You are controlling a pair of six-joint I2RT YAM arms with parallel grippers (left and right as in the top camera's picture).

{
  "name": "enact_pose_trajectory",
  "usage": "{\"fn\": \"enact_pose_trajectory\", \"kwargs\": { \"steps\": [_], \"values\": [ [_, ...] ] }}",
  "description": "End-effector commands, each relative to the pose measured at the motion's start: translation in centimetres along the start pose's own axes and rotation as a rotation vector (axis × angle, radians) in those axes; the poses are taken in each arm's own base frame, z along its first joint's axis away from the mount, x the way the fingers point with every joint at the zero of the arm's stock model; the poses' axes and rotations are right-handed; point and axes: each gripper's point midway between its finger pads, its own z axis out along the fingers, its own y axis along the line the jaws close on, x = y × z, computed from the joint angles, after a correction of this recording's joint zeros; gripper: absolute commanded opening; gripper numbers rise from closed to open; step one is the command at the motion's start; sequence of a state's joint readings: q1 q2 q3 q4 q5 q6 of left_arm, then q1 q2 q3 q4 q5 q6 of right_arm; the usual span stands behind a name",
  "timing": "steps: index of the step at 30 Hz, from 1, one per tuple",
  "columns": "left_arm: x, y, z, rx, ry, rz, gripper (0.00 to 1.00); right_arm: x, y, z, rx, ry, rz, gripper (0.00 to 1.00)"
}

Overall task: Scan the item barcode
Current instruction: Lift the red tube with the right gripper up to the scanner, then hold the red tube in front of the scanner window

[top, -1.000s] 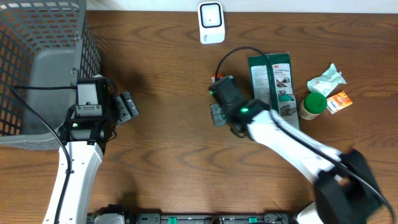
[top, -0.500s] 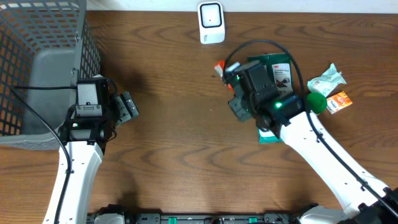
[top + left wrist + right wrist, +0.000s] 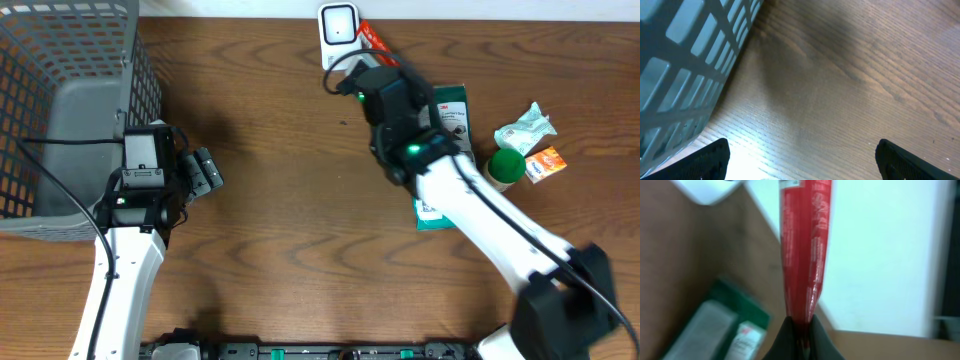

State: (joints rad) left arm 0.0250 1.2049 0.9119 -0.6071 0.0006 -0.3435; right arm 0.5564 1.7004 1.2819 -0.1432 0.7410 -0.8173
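The right end effector [image 3: 800,331] is now found carried away from the middle of the surface [image 3: 280,250], where it was a second ago, across the green box [image 3: 450,108] and up to the far edge. Its fingers are pressed together on the lower end of a red packet [image 3: 804,245], which is pinched and held upright beyond the fingertips. The packet is thereby brought just beside the white scanner [image 3: 339,35], which lies ahead and to one side of this end effector. From this it is judged that the pick is done and the presenting step is under way. Whether the barcode is turned toward the scanner window cannot be told, since the print on the packet is blurred. The left end effector [image 3: 802,161] is seen unchanged, spread wide and empty above bare wood, with the grey basket [image 3: 680,75] close at its side.
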Motion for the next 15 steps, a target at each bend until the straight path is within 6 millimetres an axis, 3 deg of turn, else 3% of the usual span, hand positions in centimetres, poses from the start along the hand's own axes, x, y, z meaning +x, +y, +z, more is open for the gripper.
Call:
{"fn": "enact_pose_trajectory", "kwargs": {
  "steps": [1,6,12,15],
  "values": [
    [0.3,0.6,0.2,-0.021,0.009,-0.018,0.93,-0.1,-0.5,2.0,0.161,0.12,-0.288,0.01],
    [0.3,0.6,0.2,-0.021,0.009,-0.018,0.93,-2.0,2.0,5.7,0.261,0.103,-0.394,0.01],
    [0.3,0.6,0.2,-0.021,0.009,-0.018,0.93,-2.7,6.8,10.2,0.271,0.141,-0.622,0.01],
    [0.3,0.6,0.2,-0.021,0.01,-0.018,0.93,-2.9,7.8,13.0,0.285,0.207,-0.664,0.01]
  ]
}}
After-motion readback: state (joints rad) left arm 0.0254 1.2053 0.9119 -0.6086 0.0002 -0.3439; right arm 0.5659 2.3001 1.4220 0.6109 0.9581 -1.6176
